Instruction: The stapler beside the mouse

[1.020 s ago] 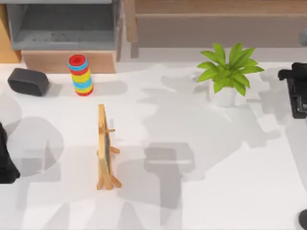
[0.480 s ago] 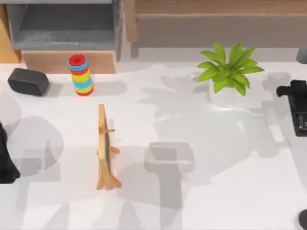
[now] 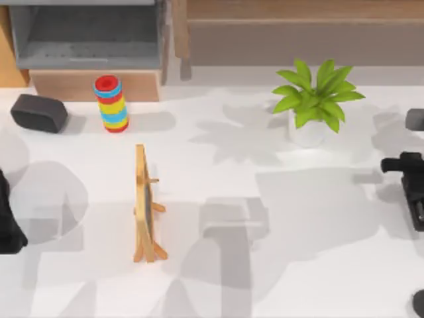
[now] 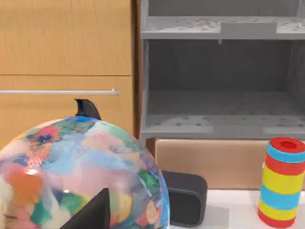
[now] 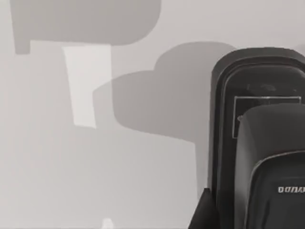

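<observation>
While the right gripper (image 3: 415,199) hangs over the table's (image 3: 278,265) right edge, the step in hand looks like the reach for the stapler (image 5: 267,152). The stapler lies flat on the white top, close under the right wrist camera. Whether this gripper is apart or together, cannot tell. Left gripper (image 3: 6,228) sits parked at the left edge next to a globe (image 4: 71,171); its state, cannot tell either.

Next move, as I judge it: line up across the stapler's narrow width, drop, clamp, then carry it to the mouse, which I cannot pick out for sure.

Counts:
- one stapler
- one black block (image 3: 38,112)
- one ring stack (image 3: 111,104)
- one potted plant (image 3: 317,96)
- one small easel (image 3: 144,205)
- one globe
- one grey shelf (image 3: 86,33)
</observation>
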{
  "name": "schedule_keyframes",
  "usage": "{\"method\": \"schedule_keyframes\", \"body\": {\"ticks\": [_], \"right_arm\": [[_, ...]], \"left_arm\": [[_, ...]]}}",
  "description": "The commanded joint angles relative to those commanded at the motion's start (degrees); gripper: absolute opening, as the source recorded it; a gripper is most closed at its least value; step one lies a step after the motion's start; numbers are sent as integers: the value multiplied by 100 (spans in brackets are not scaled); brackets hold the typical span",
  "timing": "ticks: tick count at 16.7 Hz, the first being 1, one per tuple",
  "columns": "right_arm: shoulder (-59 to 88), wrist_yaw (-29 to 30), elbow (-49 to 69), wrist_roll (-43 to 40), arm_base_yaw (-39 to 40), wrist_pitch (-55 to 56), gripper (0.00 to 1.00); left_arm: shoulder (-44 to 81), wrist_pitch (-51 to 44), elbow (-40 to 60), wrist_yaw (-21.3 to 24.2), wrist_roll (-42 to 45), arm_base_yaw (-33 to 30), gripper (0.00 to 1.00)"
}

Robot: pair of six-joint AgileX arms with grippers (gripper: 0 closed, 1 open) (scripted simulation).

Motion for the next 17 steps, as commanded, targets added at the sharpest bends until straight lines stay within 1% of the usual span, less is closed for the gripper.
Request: {"method": "schedule_keyframes", "body": {"ticks": [3, 16, 17], "right_arm": [[0, 0, 0, 0, 0, 0, 0], [0, 0, 0, 0, 0, 0, 98], [0, 0, 0, 0, 0, 0, 100]], "left_arm": [[0, 0, 0, 0, 0, 0, 100], [0, 0, 0, 0, 0, 0, 100], [0, 0, 0, 0, 0, 0, 100]]}}
